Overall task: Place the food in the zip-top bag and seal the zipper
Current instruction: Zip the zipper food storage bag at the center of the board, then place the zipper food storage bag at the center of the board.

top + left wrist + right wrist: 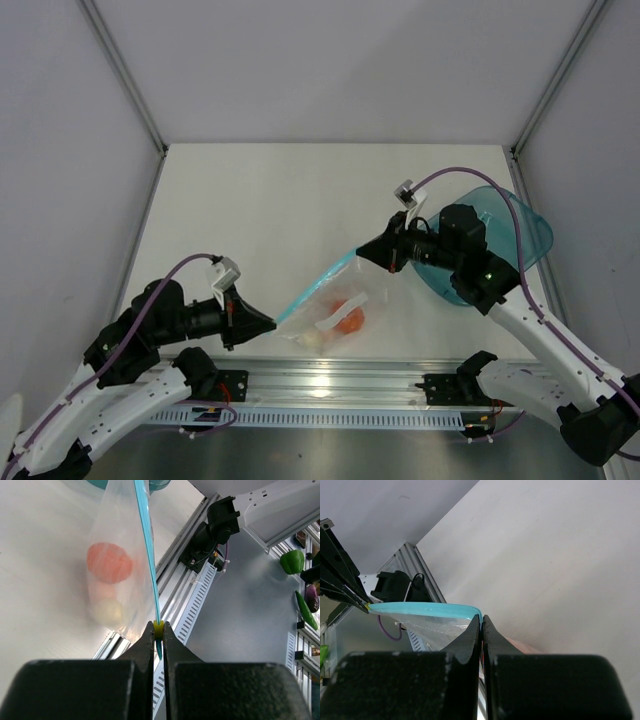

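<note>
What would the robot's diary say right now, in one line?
left gripper: shut on yellowish end of teal-blue zipper strip | right gripper: shut on other end | clear crinkly plastic bag: holds orange-red lump, cream ball

In the left wrist view the orange lump [109,562] and pale ball [107,611] are blurred through the bag [120,525], which is cut off by the top edge. In the top view the bowl [525,228] is half hidden by the right arm [540,330].
</note>
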Action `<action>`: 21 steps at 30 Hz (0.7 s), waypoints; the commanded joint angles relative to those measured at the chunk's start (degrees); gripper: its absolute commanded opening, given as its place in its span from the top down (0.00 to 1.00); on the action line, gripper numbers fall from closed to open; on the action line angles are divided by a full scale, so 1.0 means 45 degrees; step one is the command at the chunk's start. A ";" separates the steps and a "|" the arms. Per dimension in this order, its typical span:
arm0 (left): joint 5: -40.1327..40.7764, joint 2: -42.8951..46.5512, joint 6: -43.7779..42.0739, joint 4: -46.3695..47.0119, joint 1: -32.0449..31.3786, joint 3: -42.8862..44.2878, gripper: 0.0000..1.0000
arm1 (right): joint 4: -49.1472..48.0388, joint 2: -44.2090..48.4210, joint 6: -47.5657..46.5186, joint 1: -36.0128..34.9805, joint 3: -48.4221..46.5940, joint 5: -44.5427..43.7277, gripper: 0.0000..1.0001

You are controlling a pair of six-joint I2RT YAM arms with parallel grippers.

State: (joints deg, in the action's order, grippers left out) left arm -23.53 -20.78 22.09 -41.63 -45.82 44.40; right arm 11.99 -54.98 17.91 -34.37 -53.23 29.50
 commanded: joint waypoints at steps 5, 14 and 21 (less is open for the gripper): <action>0.0267 0.0125 0.0424 -0.0672 -0.0051 -0.0199 0.83 | -0.0983 -0.0379 0.0062 0.0294 0.0052 -0.0696 1.00; 0.2430 -0.1359 0.0248 -0.1041 -0.0051 0.1029 0.01 | -0.1960 -0.1492 0.0434 0.0294 0.0228 -0.0051 1.00; 0.6965 0.0376 0.0892 -0.0713 -0.0051 0.1813 0.00 | -0.2156 -0.2855 0.0531 0.0313 -0.0493 -0.1180 1.00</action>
State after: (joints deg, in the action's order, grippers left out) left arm -2.59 -23.20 24.32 -47.09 -45.89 49.34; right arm 5.04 -64.55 19.77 -33.15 -52.56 27.62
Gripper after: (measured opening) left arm 0.994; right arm 0.007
